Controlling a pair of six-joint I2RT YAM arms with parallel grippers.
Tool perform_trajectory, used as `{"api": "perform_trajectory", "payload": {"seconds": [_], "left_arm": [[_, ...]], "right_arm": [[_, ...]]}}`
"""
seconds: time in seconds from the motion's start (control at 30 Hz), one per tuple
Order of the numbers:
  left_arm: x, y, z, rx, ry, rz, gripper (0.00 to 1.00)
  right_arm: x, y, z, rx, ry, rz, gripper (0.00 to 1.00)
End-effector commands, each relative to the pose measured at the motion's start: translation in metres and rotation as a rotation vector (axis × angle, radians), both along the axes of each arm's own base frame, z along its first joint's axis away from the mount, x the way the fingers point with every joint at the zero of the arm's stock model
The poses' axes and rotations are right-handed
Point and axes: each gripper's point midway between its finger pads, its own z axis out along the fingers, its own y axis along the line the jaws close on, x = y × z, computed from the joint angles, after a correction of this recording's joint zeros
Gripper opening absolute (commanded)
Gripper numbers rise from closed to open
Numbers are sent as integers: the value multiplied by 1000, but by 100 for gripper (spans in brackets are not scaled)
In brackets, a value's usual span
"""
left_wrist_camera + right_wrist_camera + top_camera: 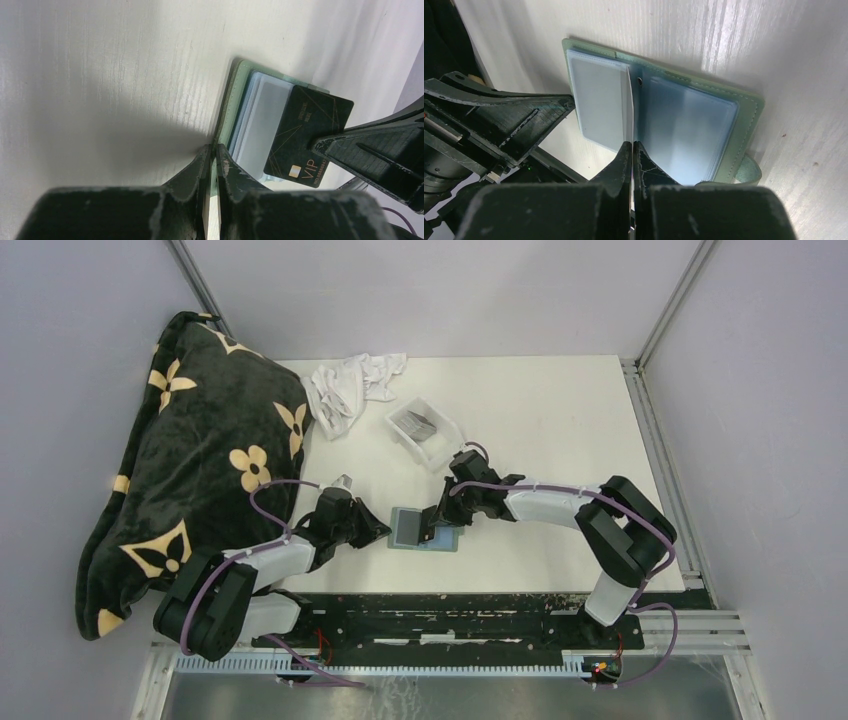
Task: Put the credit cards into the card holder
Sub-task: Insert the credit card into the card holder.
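Currently: left pincer (216, 156) clamped on card holder (735, 102) edge, right pincer (632, 150) gripping dark card (306, 127). Tilt your card flatter, then slide in slowly.

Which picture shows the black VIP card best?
The left wrist view: the VIP card shows its black face and gold lettering there. The right wrist view catches only its thin edge. From the top it's too small to make out.

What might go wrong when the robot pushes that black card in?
The VIP card is pinched near one edge by the right gripper, so it might twist or slip. It stands over the middle fold of the card holder, so it may miss a sleeve. The left gripper grips only the cover's edge, so the holder might slide.
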Motion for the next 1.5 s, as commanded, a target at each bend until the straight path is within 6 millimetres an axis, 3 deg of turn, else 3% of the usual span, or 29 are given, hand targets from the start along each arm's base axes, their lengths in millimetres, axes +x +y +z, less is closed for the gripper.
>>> {"api": "perform_trajectory", "payload": {"seconds": [0.0,0.57,1.03,1.47], "left_arm": [[-29,20,-34,110,137,2,15],[-32,20,-38,111,145,-1,14],[-35,23,-40,130,151,-9,13],[-36,23,-41,137,153,-17,12]], "right_arm": [[-4,5,4,50,9,-14,1],[-12,8,-7,113,35,-29,1],[-15,-13,-32,-19,-1,21,1],[-17,-8,-43,-29,56,28,1]]}}
